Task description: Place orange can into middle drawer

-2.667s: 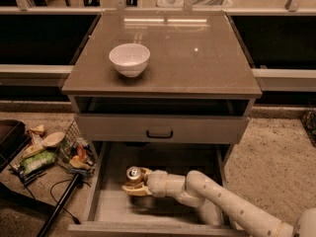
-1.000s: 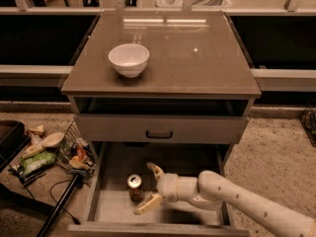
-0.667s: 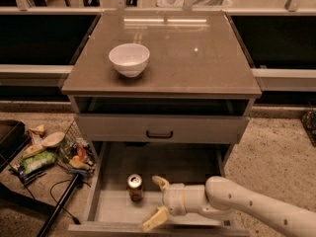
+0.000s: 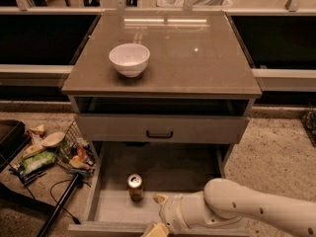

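A heap of wrappers and scraps (image 4: 47, 154) is being shown on the floor at the far left. A white bowl (image 4: 129, 59) is being carried on the left part of the cabinet top (image 4: 197, 63). Below the shut drawer front (image 4: 197, 128), the middle drawer (image 4: 94, 194) is being held pulled out, and the orange can (image 4: 135, 187) is being borne upright on its floor, left of centre. Just right of the can and apart from it, the gripper (image 4: 157, 214) is being kept spread wide near the drawer's front edge, with nothing being gripped.
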Controlling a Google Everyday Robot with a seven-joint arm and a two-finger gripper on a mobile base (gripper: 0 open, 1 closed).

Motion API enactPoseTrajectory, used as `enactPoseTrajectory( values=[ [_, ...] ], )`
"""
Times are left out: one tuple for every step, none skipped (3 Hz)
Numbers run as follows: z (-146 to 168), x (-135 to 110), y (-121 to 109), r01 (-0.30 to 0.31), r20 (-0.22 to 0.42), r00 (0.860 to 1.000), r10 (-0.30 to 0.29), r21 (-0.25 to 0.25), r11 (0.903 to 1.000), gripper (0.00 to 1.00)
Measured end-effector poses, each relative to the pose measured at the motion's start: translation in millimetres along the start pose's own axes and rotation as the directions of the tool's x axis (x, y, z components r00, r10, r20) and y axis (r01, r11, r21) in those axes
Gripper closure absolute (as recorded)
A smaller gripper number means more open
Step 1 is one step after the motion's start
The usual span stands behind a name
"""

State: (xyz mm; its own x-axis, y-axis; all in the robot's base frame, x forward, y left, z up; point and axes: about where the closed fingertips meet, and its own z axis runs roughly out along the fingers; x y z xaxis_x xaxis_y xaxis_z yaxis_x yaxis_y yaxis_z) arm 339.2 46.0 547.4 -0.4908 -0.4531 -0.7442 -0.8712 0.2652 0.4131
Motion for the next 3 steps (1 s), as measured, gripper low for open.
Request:
enactPoseTrajectory(
  values=[
    [-43, -30, -18, -0.035, -0.057, 0.997, 0.045, 0.162, 0.9861, 0.0],
    [-62, -47, -17, -0.034, -0.072, 0.996, 0.052, 0.229, 0.9729, 0.0],
    [-71, -48, -21, -0.001, -0.096, 0.995, 0.025, 0.24, 0.9707, 0.0]
  ],
)
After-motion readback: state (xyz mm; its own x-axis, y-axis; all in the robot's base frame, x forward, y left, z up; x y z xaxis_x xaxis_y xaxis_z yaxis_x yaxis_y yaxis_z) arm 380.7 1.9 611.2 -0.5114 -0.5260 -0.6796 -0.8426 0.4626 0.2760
